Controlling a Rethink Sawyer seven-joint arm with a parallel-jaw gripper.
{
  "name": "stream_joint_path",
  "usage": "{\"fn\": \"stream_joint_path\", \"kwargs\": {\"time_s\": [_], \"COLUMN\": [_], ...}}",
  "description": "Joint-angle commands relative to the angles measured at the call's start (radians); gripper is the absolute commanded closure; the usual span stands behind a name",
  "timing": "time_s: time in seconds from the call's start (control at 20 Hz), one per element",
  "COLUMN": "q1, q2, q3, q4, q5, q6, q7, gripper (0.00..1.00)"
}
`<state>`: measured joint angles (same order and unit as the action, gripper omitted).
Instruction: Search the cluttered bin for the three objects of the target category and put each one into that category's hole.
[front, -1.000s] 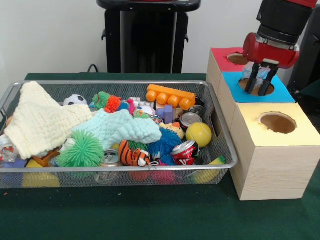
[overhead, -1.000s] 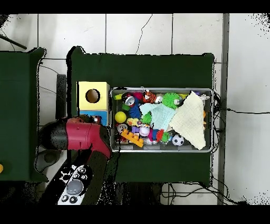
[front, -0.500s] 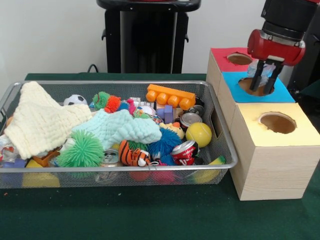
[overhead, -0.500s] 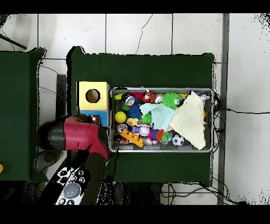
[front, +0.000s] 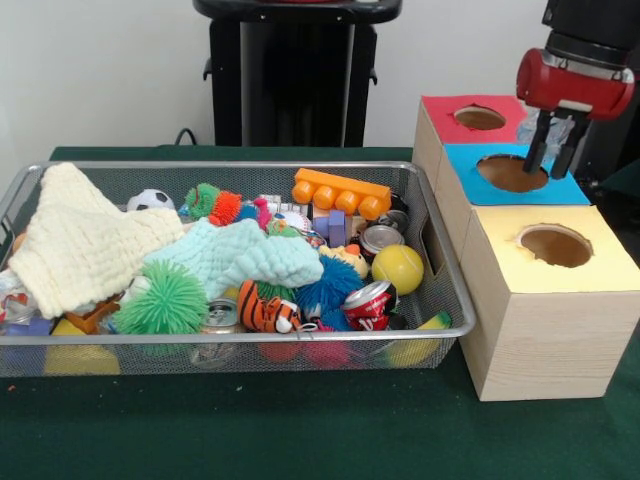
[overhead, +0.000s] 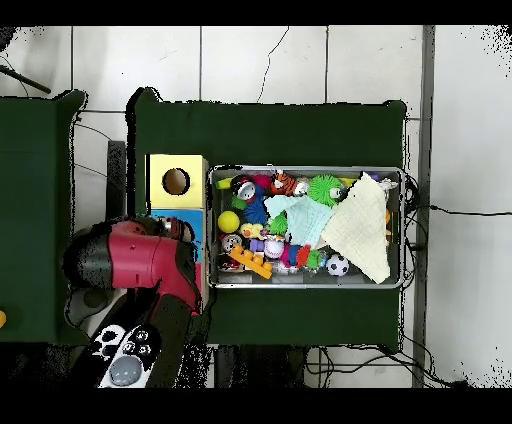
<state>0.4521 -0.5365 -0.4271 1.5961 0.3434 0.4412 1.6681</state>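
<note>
A wire-mesh bin (front: 440, 330) packed with toys, cloths and drink cans sits on the green tabletop (front: 300, 430); no can label is readable.

Well right of the bin, the fingers (front: 555, 152) hold a clear plastic item above the blue-topped box (front: 530, 185), beside its round hole (front: 507, 172).

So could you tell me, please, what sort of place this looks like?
Probably a robotics lab: a red and black robot arm over wooden boxes with coloured tops, a silver wire-mesh basket of toys, and cables on a tiled floor.
</note>
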Motion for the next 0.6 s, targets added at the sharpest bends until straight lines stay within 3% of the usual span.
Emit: {"fn": "stream_joint_path", "kwargs": {"time_s": [0.05,0.6], "q1": [0.002,-0.042], "q2": [-0.002,-0.019], "q3": [0.028,0.077], "q4": [0.106,0.168], "q5": [0.053,0.066], "q6": [-0.014,-0.089], "q7": [0.324,0.274], "gripper": [1.00,1.00]}}
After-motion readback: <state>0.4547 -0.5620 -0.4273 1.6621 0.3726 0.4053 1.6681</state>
